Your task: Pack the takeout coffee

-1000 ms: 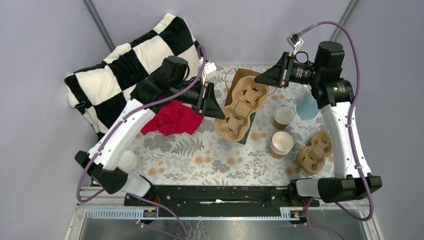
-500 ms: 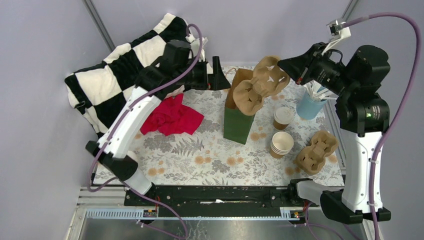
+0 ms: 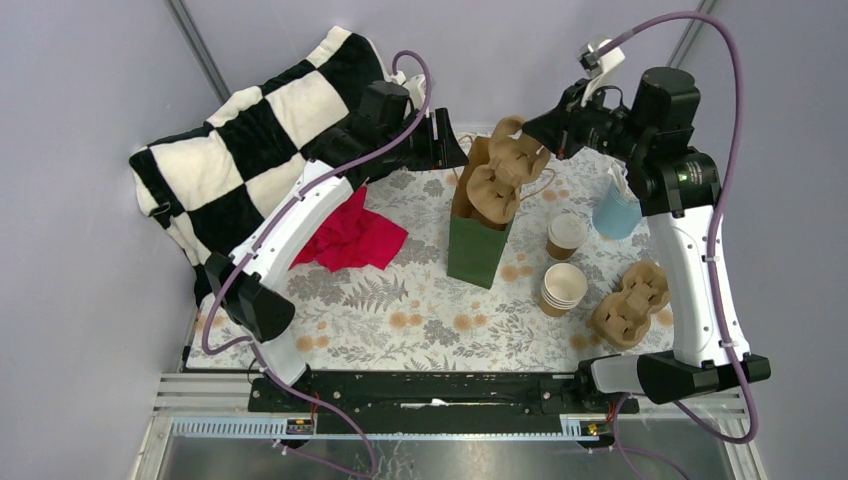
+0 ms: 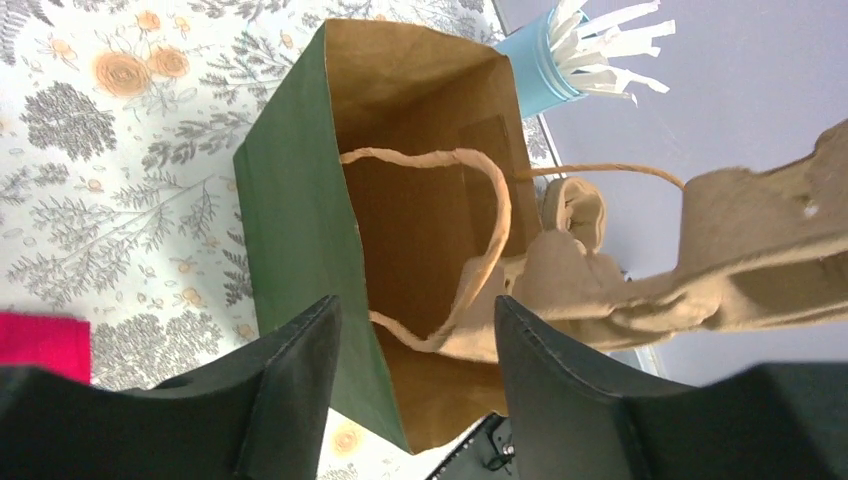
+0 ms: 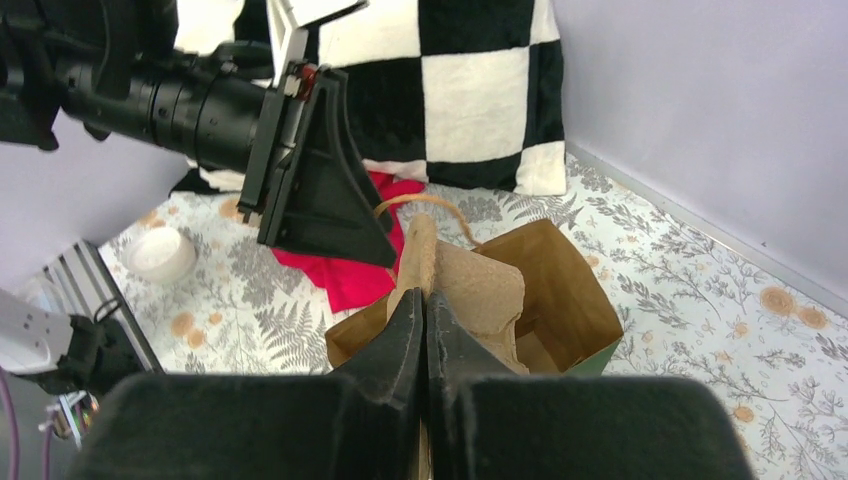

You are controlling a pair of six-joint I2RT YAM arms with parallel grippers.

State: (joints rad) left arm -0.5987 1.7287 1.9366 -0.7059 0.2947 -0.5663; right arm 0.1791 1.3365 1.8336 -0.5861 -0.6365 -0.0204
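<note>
Standing brown and pale-lidded, takeout coffee [image 3: 567, 236] sits untouched; right tool [image 5: 426, 305] pinches cup carrier [image 3: 508, 172], left tool [image 4: 415, 305] spread, empty.

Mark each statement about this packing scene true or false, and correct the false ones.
1. The right gripper is shut on a cardboard cup carrier above the green paper bag. True.
2. The takeout coffee is inside the bag. False: it stands on the table, right of the bag.
3. The left gripper is clamped on the bag's handle. False: its jaws stand open.
4. The bag stands upright with its mouth open. True.
</note>
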